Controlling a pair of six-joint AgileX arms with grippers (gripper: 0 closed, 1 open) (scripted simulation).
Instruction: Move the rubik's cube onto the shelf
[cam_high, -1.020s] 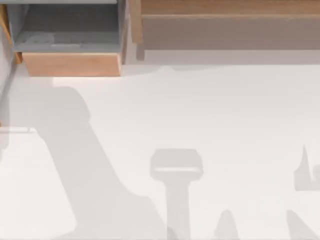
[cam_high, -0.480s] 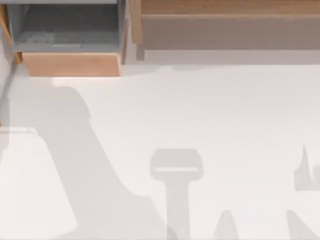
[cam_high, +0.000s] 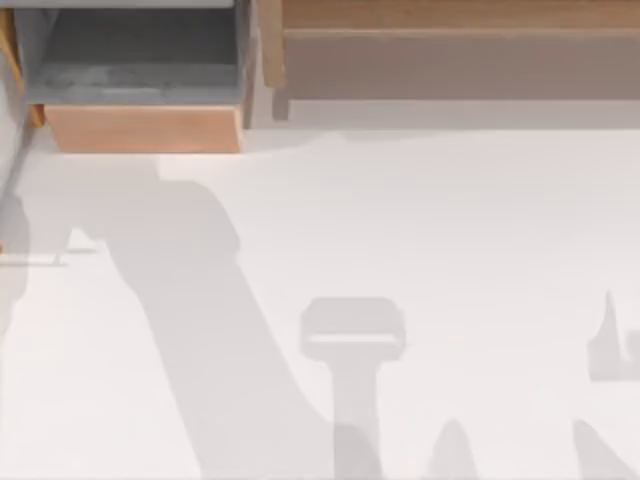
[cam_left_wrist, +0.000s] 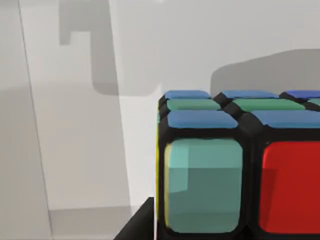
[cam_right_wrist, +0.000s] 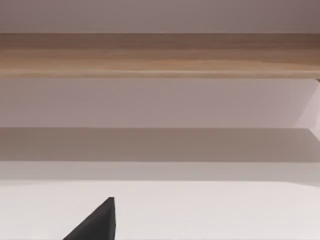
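Rubik's cube close under left wrist camera

The rubik's cube (cam_left_wrist: 240, 165) is showing teal, red, blue and green stickers; a dark finger tip (cam_left_wrist: 137, 225) is sitting beside it, shadows lying across the white table (cam_left_wrist: 75, 150).

— What was found standing in the way on the surface (cam_high: 450, 230)?
— Along the far edge, the shelf (cam_high: 450, 20) was seen at the right, and a shorter wooden box (cam_high: 140, 128) at the left. A narrow gap was left between them.
— And nearer?
— Open surface was seen across the middle and near side, crossed by shadows alone.
— Anything close to the left tool?
— The rubik's cube (cam_left_wrist: 240, 165) was seen close up against the left wrist camera; pale surface lay open beside it.
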